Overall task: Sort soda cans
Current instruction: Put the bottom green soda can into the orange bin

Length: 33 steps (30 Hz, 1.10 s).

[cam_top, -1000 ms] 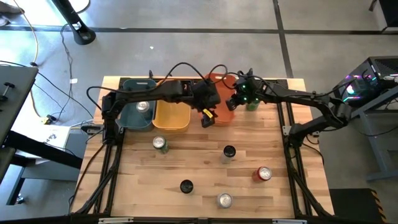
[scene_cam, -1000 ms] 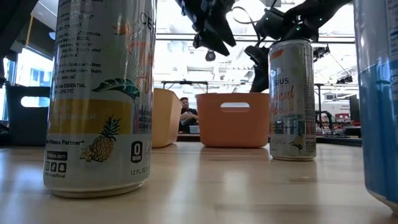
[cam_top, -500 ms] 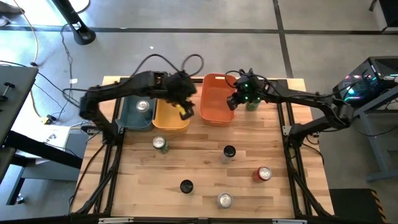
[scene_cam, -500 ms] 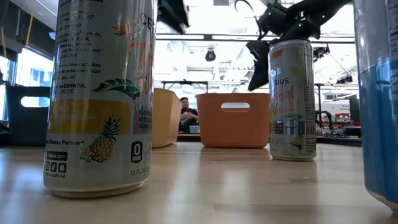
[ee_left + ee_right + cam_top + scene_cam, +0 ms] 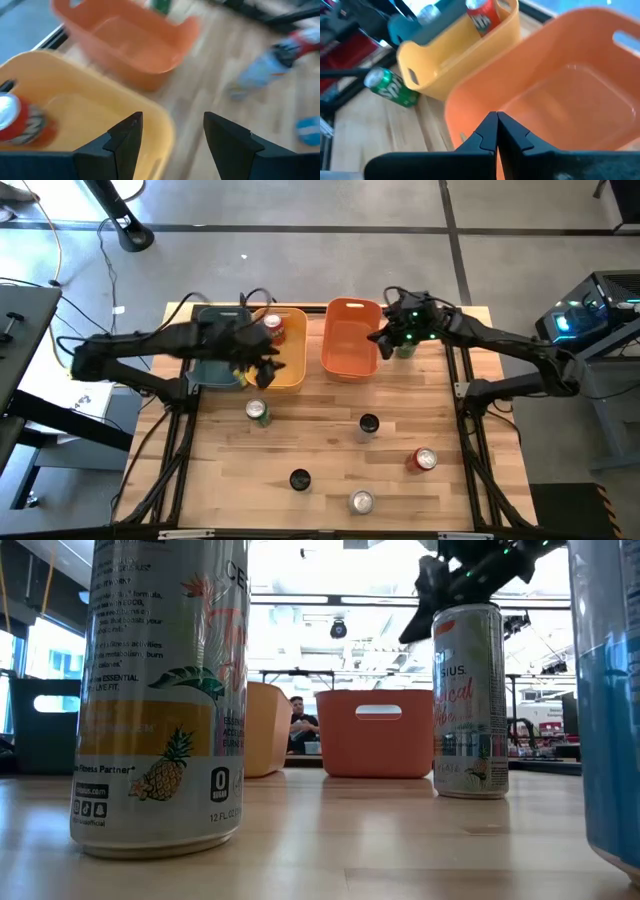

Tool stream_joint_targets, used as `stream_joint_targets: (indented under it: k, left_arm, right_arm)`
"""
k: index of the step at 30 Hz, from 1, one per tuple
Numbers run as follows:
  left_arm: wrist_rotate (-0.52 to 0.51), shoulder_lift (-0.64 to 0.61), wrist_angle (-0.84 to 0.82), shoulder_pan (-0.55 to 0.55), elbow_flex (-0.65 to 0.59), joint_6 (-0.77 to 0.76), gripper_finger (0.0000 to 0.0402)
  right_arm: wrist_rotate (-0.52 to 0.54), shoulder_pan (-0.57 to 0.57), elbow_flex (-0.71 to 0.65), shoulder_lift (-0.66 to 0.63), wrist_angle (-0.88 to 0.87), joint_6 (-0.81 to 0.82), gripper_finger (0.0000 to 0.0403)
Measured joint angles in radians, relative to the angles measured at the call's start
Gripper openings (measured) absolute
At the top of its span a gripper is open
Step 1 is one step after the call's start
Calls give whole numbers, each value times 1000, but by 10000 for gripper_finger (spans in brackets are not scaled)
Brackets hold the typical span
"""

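Observation:
My left gripper (image 5: pixel 262 370) (image 5: pixel 172 127) hangs open over the near rim of the yellow bin (image 5: pixel 283 370), with nothing between its fingers. A red can (image 5: pixel 272 328) (image 5: pixel 20 120) stands inside that bin. My right gripper (image 5: pixel 380 338) (image 5: pixel 497 131) is shut and hovers over the right side of the orange bin (image 5: pixel 345 355) (image 5: pixel 570 100). A green can (image 5: pixel 405 349) stands on the table just right of that bin. Loose on the table stand another green can (image 5: pixel 259 413) (image 5: pixel 392 85), two black cans (image 5: pixel 368 424) (image 5: pixel 299 479), a red can (image 5: pixel 424 460) and a silver can (image 5: pixel 361 502).
The dark teal bin (image 5: pixel 210 315) (image 5: pixel 420 27) sits left of the yellow one, mostly under my left arm, with a silvery can top (image 5: pixel 427 12) showing in it. The three bins line the table's far edge. Bare wood lies in the near left part of the table (image 5: pixel 215 470).
My left gripper has swung from over the orange bin toward the table's left, across the yellow bin to its near rim, staying open. The arm no longer covers the red can in the yellow bin. My right gripper has risen a little, still shut.

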Motion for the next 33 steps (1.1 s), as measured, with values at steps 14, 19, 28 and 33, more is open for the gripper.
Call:
stream_joint_targets:
  k: [14,19,28,33]
  left_arm:
    - [-50,-165,-14,-221,-116,-23,204]
    - [-36,-165,-22,-221,-116,26,204]
    - [24,-165,-83,-221,-115,165,211]
    - [172,-124,-106,-233,-81,157,245]
  right_arm:
    - [-58,95,0,-102,60,151,0]
    - [-24,155,0,-101,58,245,6]
    - [95,338,0,-100,64,274,107]
    - [157,417,0,-100,53,249,188]
